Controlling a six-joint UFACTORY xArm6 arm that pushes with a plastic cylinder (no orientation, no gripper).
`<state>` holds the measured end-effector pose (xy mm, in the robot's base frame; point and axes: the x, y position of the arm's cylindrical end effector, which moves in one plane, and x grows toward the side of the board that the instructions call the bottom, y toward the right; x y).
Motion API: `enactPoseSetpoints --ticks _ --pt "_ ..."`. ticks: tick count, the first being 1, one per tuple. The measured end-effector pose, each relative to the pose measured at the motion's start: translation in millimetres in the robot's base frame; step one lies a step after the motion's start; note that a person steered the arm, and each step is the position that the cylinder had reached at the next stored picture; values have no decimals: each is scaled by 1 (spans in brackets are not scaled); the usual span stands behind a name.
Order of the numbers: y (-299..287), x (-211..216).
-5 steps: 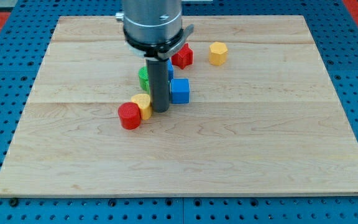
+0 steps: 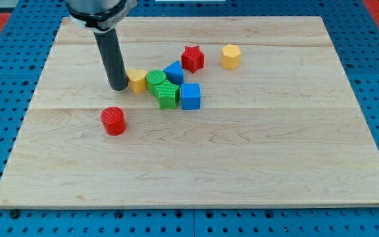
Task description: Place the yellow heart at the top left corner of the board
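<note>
The yellow heart (image 2: 137,80) lies left of the board's middle, touching a green round block (image 2: 156,79). My tip (image 2: 118,87) stands on the board just left of the heart, close against it. The board's top left corner (image 2: 68,23) is up and to the left of both. The rod rises from the tip to the arm's body at the view's top.
A green star-like block (image 2: 168,95), a blue cube (image 2: 191,96) and a blue triangular block (image 2: 174,71) cluster right of the heart. A red star (image 2: 192,58) and a yellow hexagon (image 2: 230,56) lie farther right. A red cylinder (image 2: 114,121) lies below my tip.
My tip moved left and up, from right of the heart to its left. The heart now lies higher, beside the green round block. The red cylinder shifted left.
</note>
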<state>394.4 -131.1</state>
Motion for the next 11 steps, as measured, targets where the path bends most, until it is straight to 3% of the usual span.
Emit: enactPoseSetpoints --ticks 4,6,7,8,9,11 --pt "53 -11" --pt "14 -93" --pt "87 -81" --pt "56 -121" --pt "-35 -139" --pt "-56 -145"
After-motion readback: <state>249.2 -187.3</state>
